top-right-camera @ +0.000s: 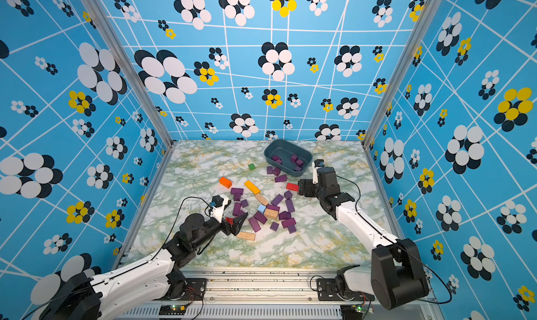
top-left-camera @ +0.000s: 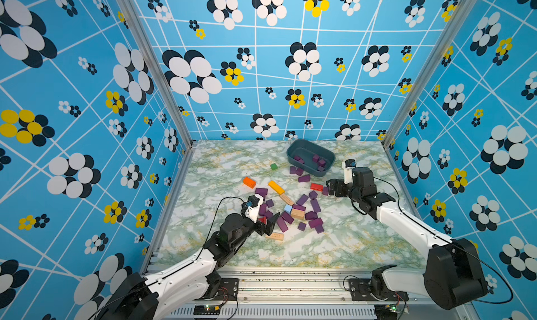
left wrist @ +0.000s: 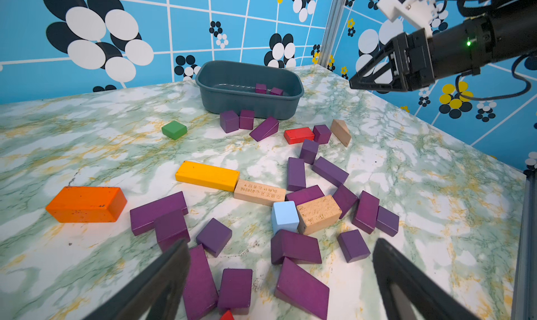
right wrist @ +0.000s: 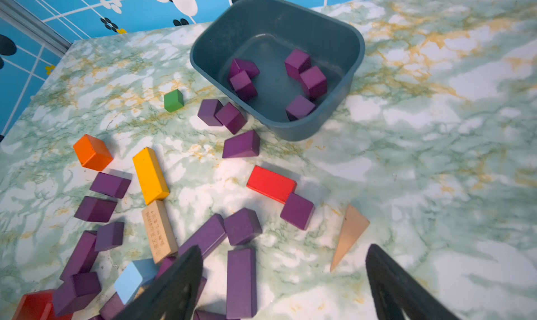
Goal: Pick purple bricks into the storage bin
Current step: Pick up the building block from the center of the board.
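Many purple bricks lie scattered across the middle of the marbled table, seen in both top views. The slate-blue storage bin stands at the back right, and several purple bricks lie inside it. Three more rest against its front wall. My left gripper hangs open over the near-left part of the pile with nothing between its fingers. My right gripper is open and empty. It is just in front of the bin, beside the red brick.
Mixed among the purple ones are an orange brick, a yellow bar, a red brick, a green cube, a light-blue cube, plain tan blocks and a tan wedge. Patterned walls enclose three sides.
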Action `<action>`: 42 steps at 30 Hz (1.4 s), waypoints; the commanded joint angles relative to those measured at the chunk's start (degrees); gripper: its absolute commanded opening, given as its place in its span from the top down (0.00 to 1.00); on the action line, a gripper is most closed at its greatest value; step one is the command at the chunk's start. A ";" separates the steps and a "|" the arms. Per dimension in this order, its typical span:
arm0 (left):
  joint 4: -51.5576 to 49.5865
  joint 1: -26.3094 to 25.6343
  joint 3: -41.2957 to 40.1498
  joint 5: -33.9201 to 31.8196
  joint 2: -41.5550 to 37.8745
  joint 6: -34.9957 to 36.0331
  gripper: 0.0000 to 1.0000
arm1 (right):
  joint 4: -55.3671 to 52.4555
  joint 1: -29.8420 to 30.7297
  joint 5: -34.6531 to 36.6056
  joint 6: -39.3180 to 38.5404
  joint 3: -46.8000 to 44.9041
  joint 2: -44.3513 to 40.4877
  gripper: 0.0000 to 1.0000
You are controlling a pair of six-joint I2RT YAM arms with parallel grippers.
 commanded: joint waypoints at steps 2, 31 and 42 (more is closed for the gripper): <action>-0.78 -0.21 0.10 -0.10 -0.96 -0.76 0.01 | 3.71 -0.25 2.43 -1.06 -5.54 -4.45 0.01; -25.61 0.32 10.43 -13.62 2.63 -6.89 0.01 | 9.54 -0.39 -3.53 8.59 -21.63 -20.05 0.01; -38.52 0.57 14.72 -19.69 2.25 -10.32 0.01 | 12.61 -0.36 -4.85 11.33 -22.74 -17.00 0.01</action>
